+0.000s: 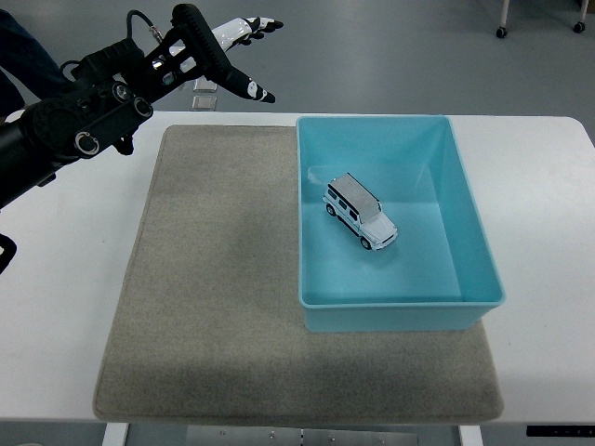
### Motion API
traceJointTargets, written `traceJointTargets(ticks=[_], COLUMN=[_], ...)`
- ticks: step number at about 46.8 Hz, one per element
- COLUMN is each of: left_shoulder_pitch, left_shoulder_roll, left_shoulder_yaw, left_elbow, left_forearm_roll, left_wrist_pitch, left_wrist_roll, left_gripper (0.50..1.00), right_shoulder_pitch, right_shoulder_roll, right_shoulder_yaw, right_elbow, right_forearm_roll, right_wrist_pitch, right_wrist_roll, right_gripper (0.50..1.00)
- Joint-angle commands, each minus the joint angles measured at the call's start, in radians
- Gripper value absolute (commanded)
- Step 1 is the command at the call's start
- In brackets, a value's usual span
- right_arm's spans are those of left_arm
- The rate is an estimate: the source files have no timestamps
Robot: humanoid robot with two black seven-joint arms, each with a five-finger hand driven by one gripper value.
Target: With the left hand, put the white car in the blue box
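Head view: white car (361,211) inside blue box (473,243), on the box floor, a bit left of centre and toward the far half, upright on its wheels, angled diagonally with one end toward the far-left corner and the other toward the near right. Not touching any box wall as far as visible. Box sitting on grey mat (214,307), at the mat's right side, far-right part over bare white table (56,307).

Left hand (228,51) up at top left, raised over the table's far edge, well apart from the car and outside the box, beyond its far-left corner. Fingers (253,25) spread and extended, pointing right, nothing held; thumb tip angled down toward the box side. Black left arm (74,125) entering from left edge, running up and right to the hand, cable looped at the wrist.

Small clear object (204,93) on the far table edge just below the hand, partly hidden, kind unclear. Dark clothing of a person (28,51) at top-left corner behind the arm. Caster wheels (502,32) on grey floor at top right.
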Motion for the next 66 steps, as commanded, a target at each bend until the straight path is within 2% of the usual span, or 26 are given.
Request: traceJointTargets(ticks=[1, 10, 22, 34, 41, 48, 52, 60, 62, 66], left_shoulder_pitch=[0.009, 0.016, 0.046, 0.063, 0.081, 0.113, 0.133, 0.150, 0.150, 0.164], left_shoulder_roll=[-0.001, -0.003, -0.007, -0.053, -0.076, -0.086, -0.086, -0.110, -0.112, -0.113], left_shoulder_yaw=[-0.001, -0.001, -0.001, -0.006, -0.023, -0.132, -0.184, -0.227, -0.253, -0.291], left_elbow=[0.028, 0.079, 0.110, 0.216, 0.217, 0.217, 0.217, 0.257, 0.271, 0.277], left_forearm_roll=[-0.071, -0.287, -0.701, -0.999, -1.102, -1.114, -1.114, -1.114, -1.114, -1.114], left_wrist_pitch=[0.000, 0.000, 0.001, 0.001, 0.000, -0.023, -0.066, -0.236, -0.259, -0.267], left_wrist_roll=[0.000, 0.000, 0.006, 0.012, 0.014, 0.014, 0.013, -0.003, -0.003, -0.003], left_gripper=[0.996, 0.996, 0.996, 0.996, 0.996, 1.000, 1.000, 1.000, 1.000, 1.000], right_shoulder_pitch=[0.000, 0.000, 0.000, 0.000, 0.000, 0.000, 0.000, 0.000, 0.000, 0.000], right_shoulder_roll=[0.000, 0.000, 0.000, 0.000, 0.000, 0.000, 0.000, 0.000, 0.000, 0.000], right_shoulder_yaw=[0.000, 0.001, 0.000, 0.000, 0.000, 0.000, 0.001, 0.000, 0.000, 0.000], right_elbow=[0.000, 0.000, 0.000, 0.000, 0.000, 0.000, 0.000, 0.000, 0.000, 0.000], right_forearm_roll=[0.000, 0.000, 0.000, -0.001, 0.000, -0.001, 0.000, 0.000, 0.000, 0.000], right_wrist_pitch=[0.000, 0.000, 0.000, 0.000, 0.000, 0.000, 0.000, 0.000, 0.000, 0.000], right_wrist_roll=[0.000, 0.000, 0.000, 0.000, 0.000, 0.000, 0.000, 0.000, 0.000, 0.000], right_gripper=[0.936, 0.936, 0.936, 0.936, 0.936, 0.936, 0.936, 0.936, 0.936, 0.936])
